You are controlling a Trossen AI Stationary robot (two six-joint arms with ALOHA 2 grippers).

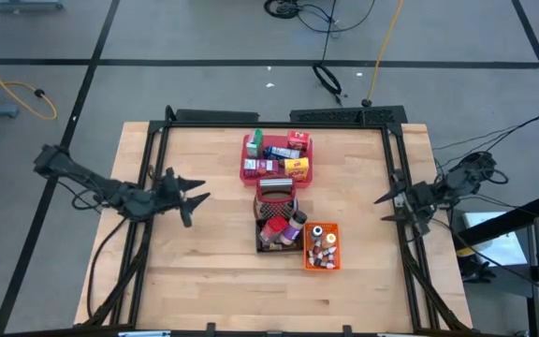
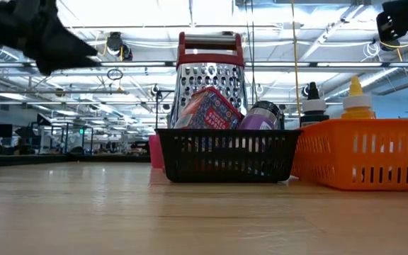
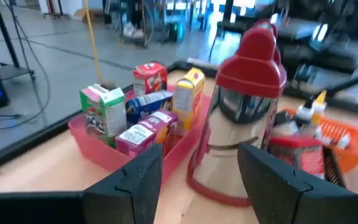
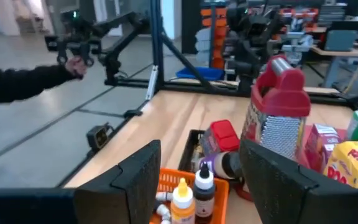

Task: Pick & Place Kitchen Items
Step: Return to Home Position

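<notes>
Several small grocery boxes, among them a green-white one (image 3: 104, 112), a red one (image 3: 150, 78) and a yellow one (image 3: 188, 93), stand upright in the flat red tray (image 1: 277, 157). A red-topped metal grater (image 3: 247, 106) stands behind the black wire basket, which holds a red pouch (image 2: 210, 108) and a purple bottle (image 2: 262, 115). Small bottles (image 4: 191, 190) stand in the orange bin (image 1: 322, 246). My left gripper (image 1: 199, 198) hovers open, left of the basket, pointing at it. My right gripper (image 1: 382, 208) hovers open by the table's right edge, pointing toward the bin.
A black frame rail (image 1: 279, 116) runs along the table's far edge and down both sides. Bare wood lies on the table's left (image 1: 204, 271) and between the bin and my right gripper. A person's dark sleeve and hand (image 4: 23, 79) show beyond the table in the right wrist view.
</notes>
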